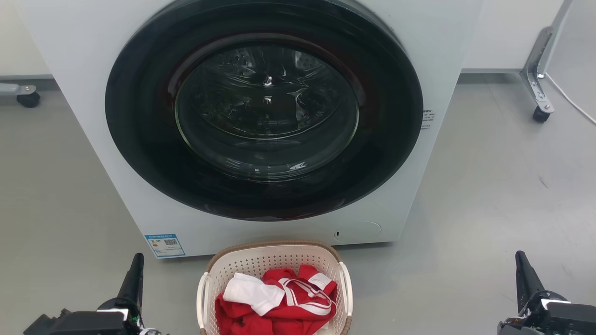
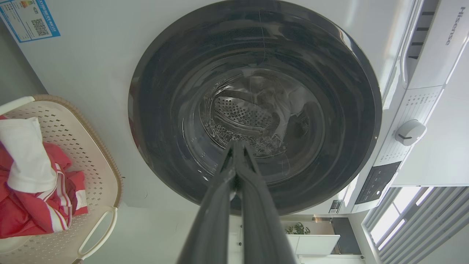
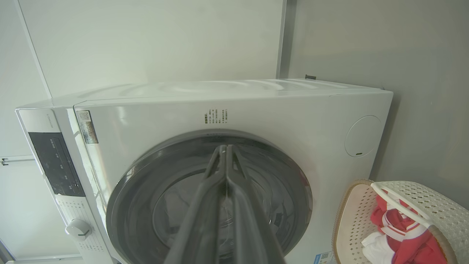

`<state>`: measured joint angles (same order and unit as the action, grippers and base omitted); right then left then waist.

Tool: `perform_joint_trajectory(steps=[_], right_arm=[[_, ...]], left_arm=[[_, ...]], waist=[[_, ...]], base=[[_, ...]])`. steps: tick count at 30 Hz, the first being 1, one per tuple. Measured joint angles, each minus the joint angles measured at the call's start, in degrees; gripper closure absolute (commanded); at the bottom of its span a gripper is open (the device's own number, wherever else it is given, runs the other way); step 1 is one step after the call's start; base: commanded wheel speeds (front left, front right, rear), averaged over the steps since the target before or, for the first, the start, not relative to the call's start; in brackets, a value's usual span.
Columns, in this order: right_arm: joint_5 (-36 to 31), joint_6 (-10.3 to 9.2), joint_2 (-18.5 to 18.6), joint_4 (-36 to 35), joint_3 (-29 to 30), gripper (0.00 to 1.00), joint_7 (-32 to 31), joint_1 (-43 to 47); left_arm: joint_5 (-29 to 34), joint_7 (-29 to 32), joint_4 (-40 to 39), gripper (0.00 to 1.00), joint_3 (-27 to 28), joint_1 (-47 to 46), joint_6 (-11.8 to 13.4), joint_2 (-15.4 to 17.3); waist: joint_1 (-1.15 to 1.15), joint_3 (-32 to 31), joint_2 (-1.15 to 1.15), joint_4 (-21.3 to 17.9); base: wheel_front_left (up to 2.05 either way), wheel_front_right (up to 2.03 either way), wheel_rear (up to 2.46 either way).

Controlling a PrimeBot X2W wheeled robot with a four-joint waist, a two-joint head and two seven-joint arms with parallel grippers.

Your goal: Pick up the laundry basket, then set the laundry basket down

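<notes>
The laundry basket (image 1: 274, 258) is cream perforated plastic with a dull sheen. Its rim (image 1: 274, 243) is trimmed in a brown, woven-looking band, and the clothes (image 1: 288, 309) in it are creased red and white cloth. The washing machine (image 1: 84, 93) has a smooth white casing with a faint gloss, a door (image 1: 139, 116) ringed in glossy dark plastic around clear, reflective glass (image 1: 265, 111), and a shiny perforated metal drum (image 2: 238, 112). The floor (image 1: 489, 186) is smooth matt grey, the label (image 1: 164, 245) looks like printed paper, and the frame leg (image 1: 535, 70) is bare silvery metal.
</notes>
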<state>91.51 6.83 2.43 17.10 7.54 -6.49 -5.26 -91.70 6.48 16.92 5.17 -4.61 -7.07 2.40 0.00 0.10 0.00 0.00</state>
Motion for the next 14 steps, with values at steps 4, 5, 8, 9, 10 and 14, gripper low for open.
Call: perform_joint_trajectory(steps=[4,5,8,9,10,14], right_arm=[[0.0,0.0,0.0,0.0,0.0,1.0,0.0,0.0],[0.0,0.0,0.0,0.0,0.0,1.0,0.0,0.0],[0.0,0.0,0.0,0.0,0.0,1.0,0.0,0.0],[0.0,0.0,0.0,0.0,0.0,1.0,0.0,0.0],[0.0,0.0,0.0,0.0,0.0,1.0,0.0,0.0],[0.0,0.0,0.0,0.0,0.0,1.0,0.0,0.0]], left_arm=[[0.0,0.0,0.0,1.0,0.0,0.0,0.0,0.0],[0.0,0.0,0.0,1.0,0.0,0.0,0.0,0.0],[0.0,0.0,0.0,1.0,0.0,0.0,0.0,0.0],[0.0,0.0,0.0,1.0,0.0,0.0,0.0,0.0],[0.0,0.0,0.0,1.0,0.0,0.0,0.0,0.0],[0.0,0.0,0.0,1.0,0.0,0.0,0.0,0.0]], waist=[[0.0,0.0,0.0,0.0],[0.0,0.0,0.0,0.0],[0.0,0.0,0.0,0.0],[0.0,0.0,0.0,0.0],[0.0,0.0,0.0,0.0],[0.0,0.0,0.0,0.0]], base=[[0.0,0.0,0.0],[0.0,0.0,0.0],[0.0,0.0,0.0],[0.0,0.0,0.0],[0.0,0.0,0.0],[0.0,0.0,0.0]])
